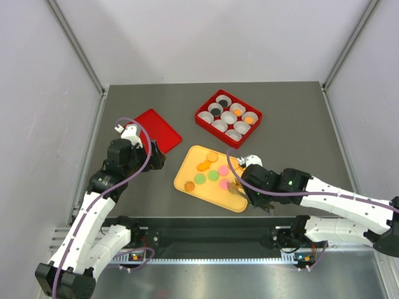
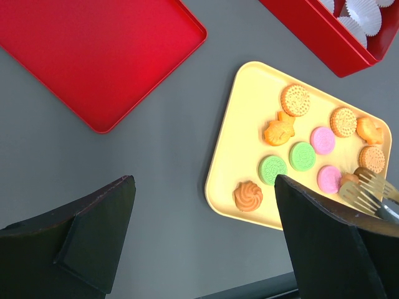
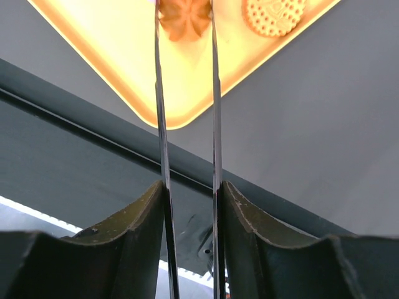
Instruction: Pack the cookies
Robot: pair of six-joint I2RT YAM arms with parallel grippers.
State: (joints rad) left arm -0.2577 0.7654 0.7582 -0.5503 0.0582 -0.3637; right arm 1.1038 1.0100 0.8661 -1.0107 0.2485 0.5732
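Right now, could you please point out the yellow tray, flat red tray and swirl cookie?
yellow tray (image 2: 240, 124): left wrist, bare floor
flat red tray (image 2: 93, 50): left wrist, middle
swirl cookie (image 2: 248, 195): left wrist, top

Cookie (image 3: 184, 15) between tongs (image 3: 161, 124) cropped, box (image 2: 312, 34) cut off

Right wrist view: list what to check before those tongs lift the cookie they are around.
1. The tongs are seated in the right gripper: ok, both blades run between its fingers.
2. The orange cookie sits between the tong tips: ok, one blade on each side.
3. The pinch is firm enough to lift: cannot tell.
4. The neighbouring round cookie is apart from the tongs: ok.
5. An empty paper cup waits in the red box: ok.
6. The left gripper is out of the way: ok, open, left of the yellow tray.
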